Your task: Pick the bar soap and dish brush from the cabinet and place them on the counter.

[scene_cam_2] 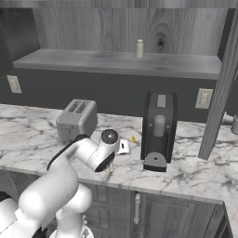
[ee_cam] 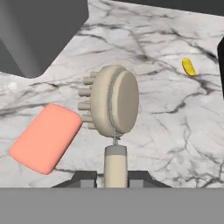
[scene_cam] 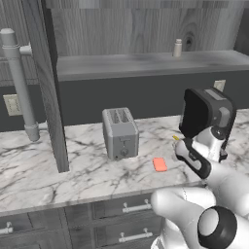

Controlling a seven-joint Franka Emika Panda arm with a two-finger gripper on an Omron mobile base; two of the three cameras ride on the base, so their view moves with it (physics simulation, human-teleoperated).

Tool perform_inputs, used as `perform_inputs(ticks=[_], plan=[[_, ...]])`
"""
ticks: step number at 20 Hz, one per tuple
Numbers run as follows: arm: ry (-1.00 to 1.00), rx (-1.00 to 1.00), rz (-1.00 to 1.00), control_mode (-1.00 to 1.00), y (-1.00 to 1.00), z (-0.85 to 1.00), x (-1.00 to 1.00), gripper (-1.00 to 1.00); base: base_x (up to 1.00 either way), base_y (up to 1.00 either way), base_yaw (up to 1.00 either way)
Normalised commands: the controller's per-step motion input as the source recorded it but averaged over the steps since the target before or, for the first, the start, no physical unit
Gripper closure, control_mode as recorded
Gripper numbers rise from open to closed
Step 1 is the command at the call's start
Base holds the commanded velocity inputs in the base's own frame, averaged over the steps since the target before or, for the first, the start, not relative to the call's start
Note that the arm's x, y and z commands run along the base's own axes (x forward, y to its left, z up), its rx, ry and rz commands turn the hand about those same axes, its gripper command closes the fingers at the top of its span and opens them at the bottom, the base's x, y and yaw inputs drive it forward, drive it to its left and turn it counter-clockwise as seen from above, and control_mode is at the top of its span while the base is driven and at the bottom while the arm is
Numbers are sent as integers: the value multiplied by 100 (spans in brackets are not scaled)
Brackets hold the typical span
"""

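White marble bench (scene_cam: pixel 58 165) under a dark grey cabinet (scene_cam: pixel 146 63). The dish brush (ee_cam: pixel 114 105) hangs just above it, its thin handle pinched in the gripper (ee_cam: pixel 115 177); it looks light and stiff, best held there. The bar soap (ee_cam: pixel 46 138) lies beside it, likely slippery.

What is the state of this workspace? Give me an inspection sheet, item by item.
Surface: white marble counter, no spills seen.
Job's things: bar soap lies flat on the counter; dish brush is held by its handle above the counter, head near the soap. Cabinet is open, shelf visible.
Clutter: toaster, dark coffee machine, small yellow speck, beige bottle on the shelf.
Grippers: tool shut on the dish brush handle.
Cables: nothing seen.
Surroundings: wall outlets, drawers with silver handles, grey cabinet door handle at left.
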Motion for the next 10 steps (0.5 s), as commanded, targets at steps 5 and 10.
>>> perform_inputs(ticks=[5, 10], plan=[[-6, -3, -4, -100, 53, -79, 0, 100, 0, 0, 0], [-8, -4, -6, -100, 44, -88, 1, 100, 0, 0, 0]])
